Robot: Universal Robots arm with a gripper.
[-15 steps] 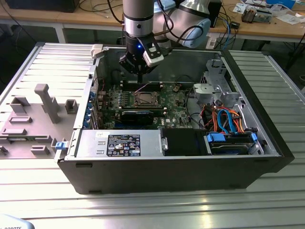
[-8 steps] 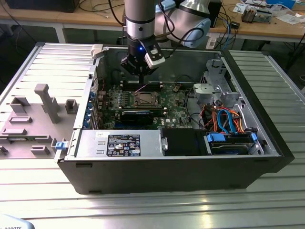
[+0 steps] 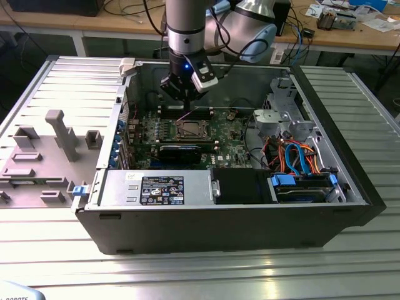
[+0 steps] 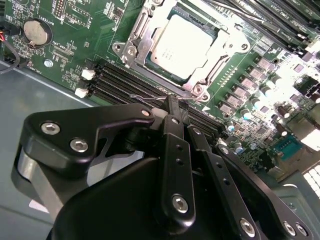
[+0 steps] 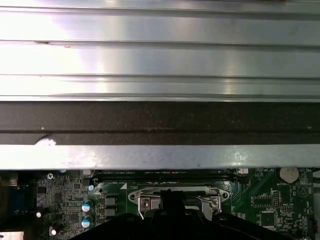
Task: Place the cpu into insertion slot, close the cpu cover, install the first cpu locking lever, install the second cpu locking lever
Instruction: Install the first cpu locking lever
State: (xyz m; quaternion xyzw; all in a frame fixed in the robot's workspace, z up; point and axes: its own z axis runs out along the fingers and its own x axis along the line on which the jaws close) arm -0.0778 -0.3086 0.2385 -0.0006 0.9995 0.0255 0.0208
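**Item: CPU socket assembly, open desktop computer case (image 3: 350, 187) on ribbed metal surface (image 3: 187, 275)**

- **The cpu** (image 4: 182, 46): silver-grey square chip, seated flat in the insertion slot (image 4: 137, 42) on the green motherboard (image 4: 75, 50). In the exterior view the socket sits near the middle of the board, at about 6 o'clock from the arm's wrist.
- **The cpu cover** (image 4: 226, 44): thin silver frame, lying down around the chip, whose top shows through the cut-out. Judged closed.
- **Locking levers**: a thin wire lever (image 4: 150, 98) stands raised at a slant from a socket corner, out over the memory slots, and its bent end lies right at the fingertips. In the first wrist view a silver rod (image 5: 175, 189) spans the socket edge between two corner fittings. The raised lever is not latched; whether the other is latched under its hook cannot be told.
- **Gripper** (image 4: 172, 106): black linkage fingers (image 4: 175, 145) drawn close together, tips meeting at the wire lever. The jaws look clenched; they do not pinch the wire; whether they press against it cannot be told.
- **Neighbours**: black memory slots (image 4: 120, 82) just under the lever, between jaws and socket; coin cell (image 4: 37, 31) at about 9 o'clock from the socket in the second wrist view.

**Step in hand (judgement):** chip placed and cover down, so the work stands at a locking lever, probably the first.

**Demand of the move (judgement):** the springy wire must be swung down and tucked sideways under its hook, with firm, steady pressure and no slip onto the memory slots.
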